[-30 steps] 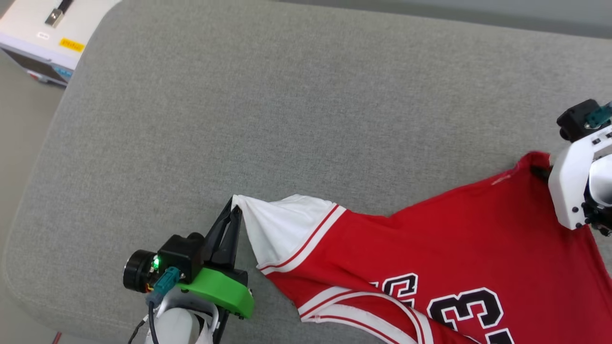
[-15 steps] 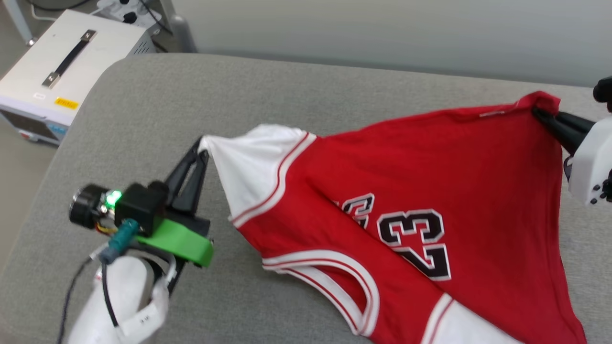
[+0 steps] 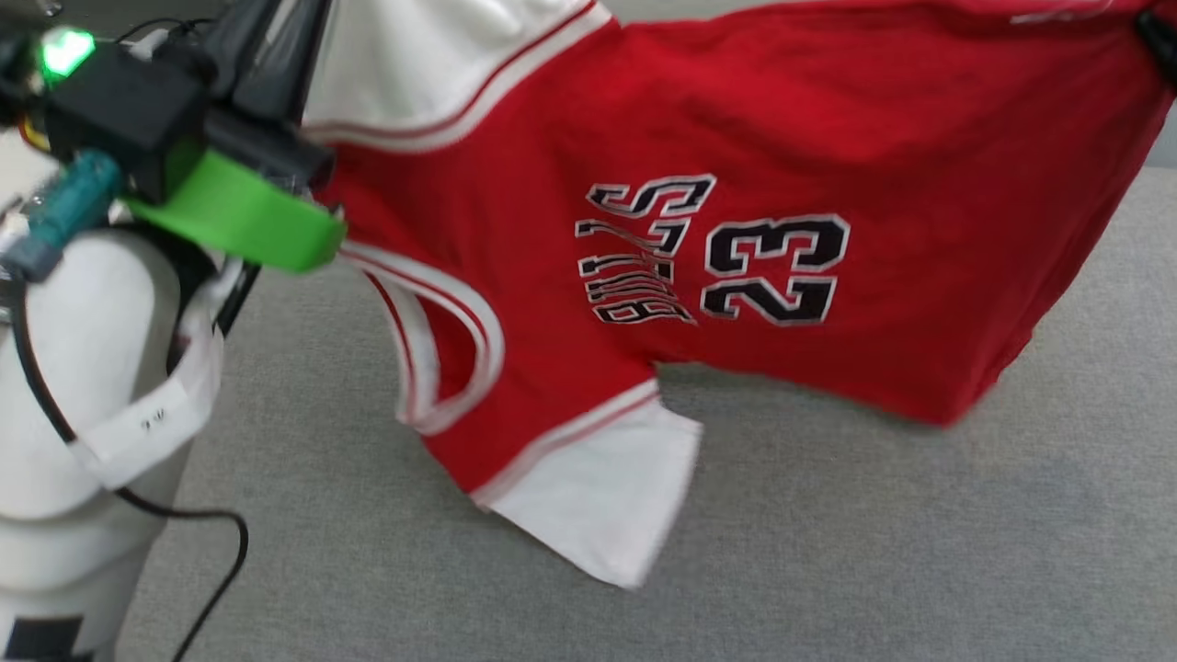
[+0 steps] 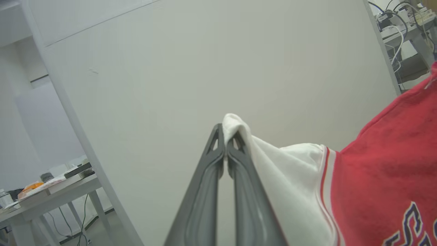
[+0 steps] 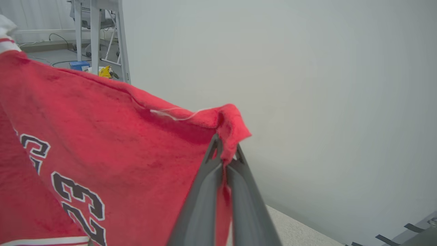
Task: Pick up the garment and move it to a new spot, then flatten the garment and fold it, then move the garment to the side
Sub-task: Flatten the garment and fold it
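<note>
The garment (image 3: 736,184), a red jersey with white sleeves and black "BULLS 23" print, hangs stretched in the air above the grey cushion (image 3: 828,533). My left gripper (image 3: 272,41) at the upper left is shut on the tip of one white sleeve; in the left wrist view the sleeve cloth (image 4: 290,177) bunches over the gripper (image 4: 225,133). My right gripper (image 3: 1160,41) at the top right edge is shut on a red hem corner, seen pinched by the gripper (image 5: 224,148) with the jersey (image 5: 102,136) draping left. The other white sleeve (image 3: 607,496) dangles lowest.
The grey cushion spreads below and to the right of the hanging cloth. A pale wall (image 4: 205,68) stands beyond both grippers. A cluttered table (image 4: 51,188) is at the left, a desk with cables (image 4: 406,30) beyond the wall's edge. My left forearm (image 3: 83,368) trails a black cable.
Both grippers have risen with the garment, lifting it off the cushion until it hangs spread between them. The head camera has shifted as well.
</note>
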Robot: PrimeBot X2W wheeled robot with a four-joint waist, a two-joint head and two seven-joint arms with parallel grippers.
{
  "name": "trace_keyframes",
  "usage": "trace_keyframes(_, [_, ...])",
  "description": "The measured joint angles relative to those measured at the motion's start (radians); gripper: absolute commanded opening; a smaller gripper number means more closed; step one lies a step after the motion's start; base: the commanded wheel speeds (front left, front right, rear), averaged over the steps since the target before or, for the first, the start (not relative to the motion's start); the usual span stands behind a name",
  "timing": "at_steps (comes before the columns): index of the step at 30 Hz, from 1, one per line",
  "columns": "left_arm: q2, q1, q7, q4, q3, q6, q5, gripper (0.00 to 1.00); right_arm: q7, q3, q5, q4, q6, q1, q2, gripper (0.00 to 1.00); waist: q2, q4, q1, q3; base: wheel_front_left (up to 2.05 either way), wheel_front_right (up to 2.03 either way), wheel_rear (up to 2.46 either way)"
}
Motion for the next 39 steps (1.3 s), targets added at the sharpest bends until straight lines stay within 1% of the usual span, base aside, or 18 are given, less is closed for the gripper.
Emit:
trace_keyframes(5, [0.012, -0.189, 0.020, 0.011, -0.056, 0.000, -0.028, 0.00, 0.021, -0.089, -0.020, -0.046, 0.000, -0.039, 0.024, 0.00, 0.0000, -0.009, 0.0000, 0.021, 0.00, 0.00, 0.00])
trace_keyframes(10, [0.023, -0.335, 0.018, 0.066, -0.088, 0.000, -0.043, 0.00, 0.058, -0.139, -0.039, -0.074, 0.000, -0.082, 0.037, 0.00, 0.0000, -0.017, 0.0000, 0.045, 0.00, 0.00, 0.00])
trace_keyframes(14, [0.023, -0.428, 0.015, 0.116, -0.106, 0.000, -0.077, 0.00, 0.075, -0.157, -0.049, -0.078, 0.000, -0.117, 0.057, 0.00, 0.0000, -0.022, 0.0001, 0.071, 0.00, 0.00, 0.00])
trace_keyframes(20, [0.017, -0.542, 0.017, 0.173, -0.127, 0.000, -0.086, 0.00, 0.090, -0.148, -0.068, -0.053, 0.000, -0.208, 0.071, 0.00, 0.0000, -0.028, 0.0001, 0.128, 0.00, 0.00, 0.00])
trace_keyframes(26, [-0.002, -0.678, 0.060, 0.197, -0.146, 0.000, -0.077, 0.00, 0.091, -0.114, -0.122, 0.045, 0.000, -0.400, 0.098, 0.00, 0.0000, -0.035, 0.0001, 0.217, 0.00, 0.00, 0.00])
trace_keyframes(29, [-0.006, -0.768, 0.086, 0.201, -0.146, 0.000, -0.068, 0.00, 0.074, -0.085, -0.163, 0.127, 0.000, -0.536, 0.122, 0.00, 0.0000, -0.041, 0.0001, 0.273, 0.00, 0.00, 0.00])
trace_keyframes(32, [-0.007, -0.868, 0.103, 0.205, -0.145, 0.000, -0.044, 0.00, 0.026, -0.059, -0.212, 0.214, 0.000, -0.686, 0.153, 0.00, 0.0000, -0.050, 0.0002, 0.333, 0.00, 0.00, 0.00])
trace_keyframes(39, [-0.032, -1.031, 0.109, 0.245, -0.136, 0.003, -0.018, 0.00, -0.100, -0.012, -0.307, 0.429, 0.000, -0.960, 0.212, 0.00, 0.0000, -0.071, 0.0003, 0.449, 0.00, 0.00, 0.00])
